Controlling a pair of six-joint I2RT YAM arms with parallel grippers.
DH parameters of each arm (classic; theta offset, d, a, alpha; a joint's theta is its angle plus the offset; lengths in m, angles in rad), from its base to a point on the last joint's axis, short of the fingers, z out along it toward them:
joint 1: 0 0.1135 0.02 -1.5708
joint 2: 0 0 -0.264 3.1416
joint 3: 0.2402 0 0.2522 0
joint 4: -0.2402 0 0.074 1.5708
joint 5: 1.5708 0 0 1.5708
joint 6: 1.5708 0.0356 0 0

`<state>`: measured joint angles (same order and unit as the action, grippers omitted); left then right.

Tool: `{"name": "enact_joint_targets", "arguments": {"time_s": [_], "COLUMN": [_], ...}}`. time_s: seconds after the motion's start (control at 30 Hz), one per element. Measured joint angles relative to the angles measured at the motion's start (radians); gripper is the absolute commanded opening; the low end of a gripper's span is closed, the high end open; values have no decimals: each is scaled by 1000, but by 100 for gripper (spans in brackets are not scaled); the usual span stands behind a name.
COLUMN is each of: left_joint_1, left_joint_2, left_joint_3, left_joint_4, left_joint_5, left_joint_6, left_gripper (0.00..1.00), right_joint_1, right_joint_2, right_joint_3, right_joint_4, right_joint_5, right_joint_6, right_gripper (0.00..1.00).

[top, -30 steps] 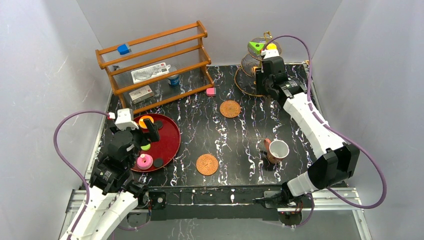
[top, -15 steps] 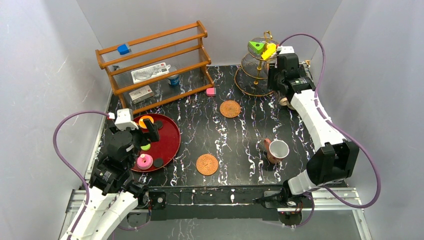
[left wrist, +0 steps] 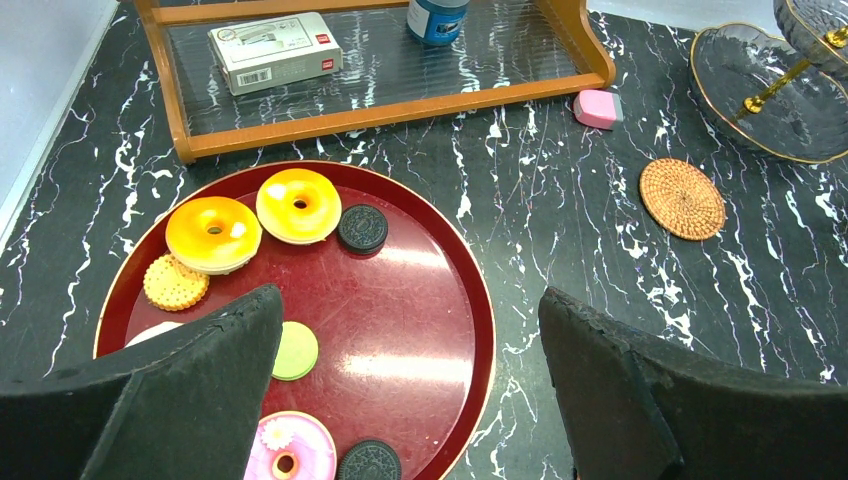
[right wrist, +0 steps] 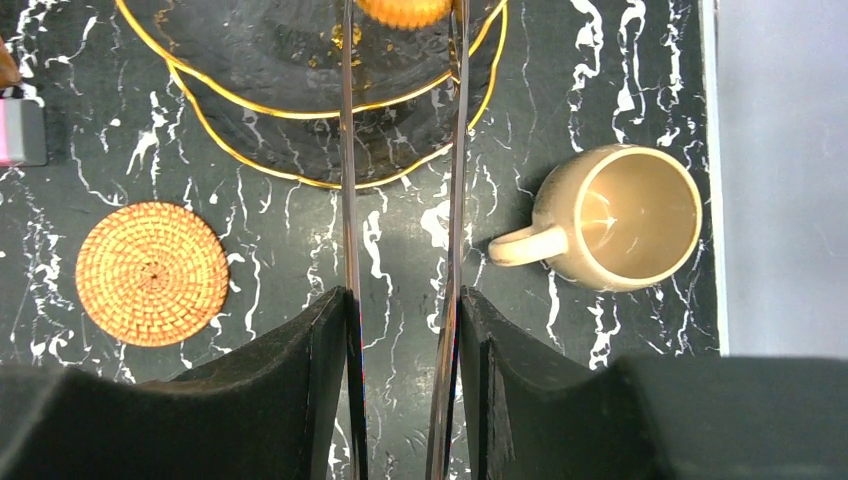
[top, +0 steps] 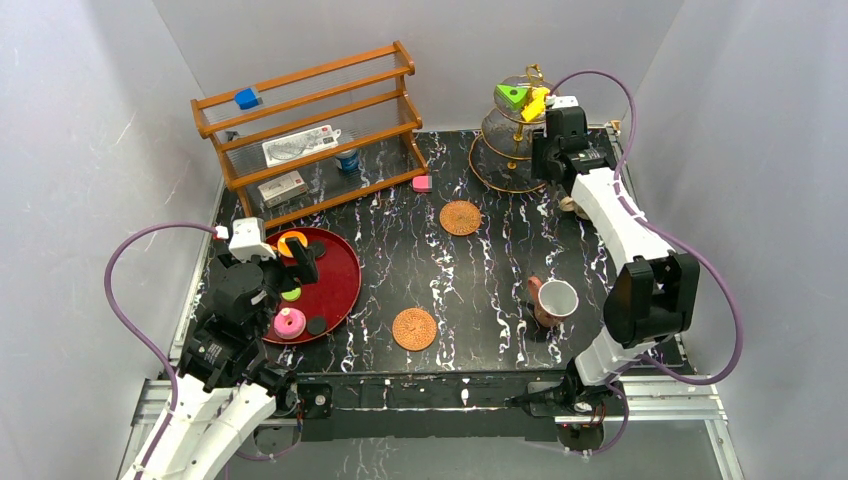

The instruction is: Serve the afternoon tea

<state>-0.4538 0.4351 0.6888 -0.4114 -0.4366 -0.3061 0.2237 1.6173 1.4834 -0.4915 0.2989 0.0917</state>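
My left gripper (top: 290,272) (left wrist: 410,300) hangs open over the red tray (top: 345,262) (left wrist: 480,300), with nothing between its fingers. On the tray lie a pink donut (left wrist: 290,455), two orange donuts (left wrist: 213,233), an orange cookie (left wrist: 175,283), a green disc (left wrist: 295,350) and two black discs (left wrist: 362,228). My right gripper (top: 555,160) (right wrist: 400,300) hovers open beside the tiered glass stand (top: 510,170); only the stand and the table show through its gap. A green wedge (top: 513,94) and a yellow piece (top: 536,103) lie on the top tier. The beige mug (right wrist: 620,215) stands just right of my right fingers.
A pinkish-brown cup (top: 553,300) stands at the front right. Woven coasters lie at mid-table (top: 460,217) and near the front (top: 414,328). The wooden rack (top: 310,130) at the back left holds white boxes, a blue can and a blue cube. A pink block (top: 422,183) lies beside it.
My right gripper has shifted a little to the right beside the stand's top tier. The yellow piece now lies there beside the green wedge. The left arm has not moved.
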Motion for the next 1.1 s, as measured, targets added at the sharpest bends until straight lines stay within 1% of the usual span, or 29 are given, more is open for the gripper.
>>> {"name": "enact_joint_targets", "arguments": {"time_s": [0.37, 0.63, 0.87, 1.1], "left_joint_1": [0, 0, 0, 0], "left_joint_2": [-2, -6, -7, -14], "left_joint_3": [0, 0, 0, 0], "left_joint_4": [0, 0, 0, 0], "left_joint_5": [0, 0, 0, 0], "left_joint_6": [0, 0, 0, 0], "left_gripper": [96, 96, 96, 96], "right_joint_1": [-8, -8, -8, -8], "right_joint_2": [27, 27, 14, -63], "right_joint_3": [65, 86, 86, 79], "right_joint_4": [-7, -36, -81, -121], "right_joint_5": [45, 43, -4, -94], "right_joint_6": [-18, -16, 11, 57], "right_gripper": [54, 52, 50, 49]}}
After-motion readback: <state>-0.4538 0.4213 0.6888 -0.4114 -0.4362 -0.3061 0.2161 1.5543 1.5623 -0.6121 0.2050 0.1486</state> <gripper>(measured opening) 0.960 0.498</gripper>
